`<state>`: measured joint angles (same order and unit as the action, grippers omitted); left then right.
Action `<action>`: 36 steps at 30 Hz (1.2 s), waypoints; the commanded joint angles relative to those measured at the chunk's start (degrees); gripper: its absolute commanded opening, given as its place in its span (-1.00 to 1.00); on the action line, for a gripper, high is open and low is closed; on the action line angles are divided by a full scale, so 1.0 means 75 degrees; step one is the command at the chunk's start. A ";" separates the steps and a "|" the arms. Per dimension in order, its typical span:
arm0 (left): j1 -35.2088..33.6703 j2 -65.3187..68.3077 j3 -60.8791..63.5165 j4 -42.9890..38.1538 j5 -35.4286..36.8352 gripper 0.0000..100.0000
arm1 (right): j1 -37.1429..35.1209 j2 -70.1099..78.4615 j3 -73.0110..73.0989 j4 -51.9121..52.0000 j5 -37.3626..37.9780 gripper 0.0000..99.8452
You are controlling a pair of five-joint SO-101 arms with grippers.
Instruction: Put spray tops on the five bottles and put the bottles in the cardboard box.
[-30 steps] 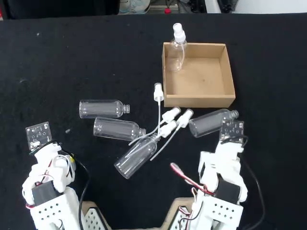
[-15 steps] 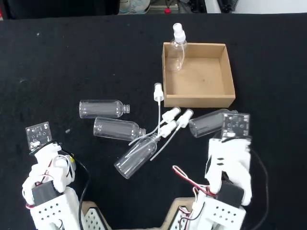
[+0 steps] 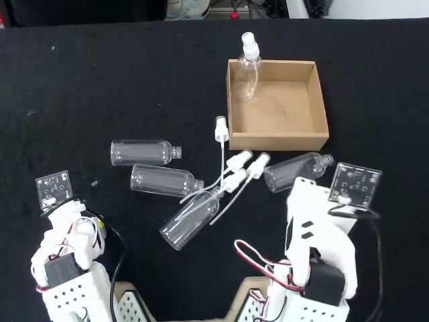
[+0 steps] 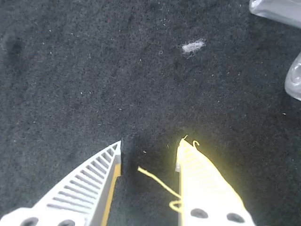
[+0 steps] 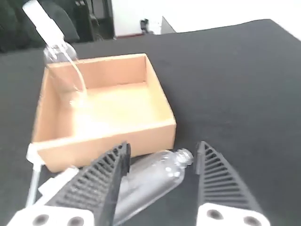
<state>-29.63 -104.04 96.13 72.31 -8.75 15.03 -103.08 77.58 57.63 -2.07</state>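
Observation:
The open cardboard box (image 3: 278, 104) sits at the back right, with a clear bottle carrying a white spray top (image 3: 248, 67) standing in its far left corner. Four clear bottles lie on the black table: one at the left (image 3: 144, 152), one below it (image 3: 165, 180), one slanted in the middle (image 3: 191, 218) with a spray top in it, and one in front of the box (image 3: 295, 171). Several loose spray tops (image 3: 239, 161) lie between them. My right gripper (image 5: 163, 145) is open near the bottle in front of the box (image 5: 155, 176). My left gripper (image 4: 148, 150) is open over bare table.
The right arm (image 3: 315, 225) rises at the front right and the left arm (image 3: 67, 235) at the front left. The box (image 5: 103, 108) stands just past the near bottle. Two bottle edges (image 4: 294, 80) show beside the left gripper. A lint speck (image 4: 193, 45) lies on the cloth.
The right arm has lifted and swung its wrist to the right, bringing the bottle in front of the box more into sight. The left arm and all bottles stayed put.

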 commanded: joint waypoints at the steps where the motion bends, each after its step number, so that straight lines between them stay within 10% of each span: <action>1: -0.0029 -0.0059 0.0158 0.0059 -0.0035 -0.62 | -0.0246 0.0322 -0.0639 -0.0129 -0.0832 -0.55; 15: -0.0029 -0.0059 0.0158 0.0059 -0.0035 -0.62 | -0.0234 0.7273 -0.3464 -0.0481 -0.3305 -0.54; 36: -0.0029 -0.0059 0.0158 0.0059 -0.0035 -0.62 | -0.0023 1.2853 -0.6324 -0.0481 -0.4185 -0.43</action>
<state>-29.63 -104.04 96.13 72.31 -8.75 13.98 -9.45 35.12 55.25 -32.40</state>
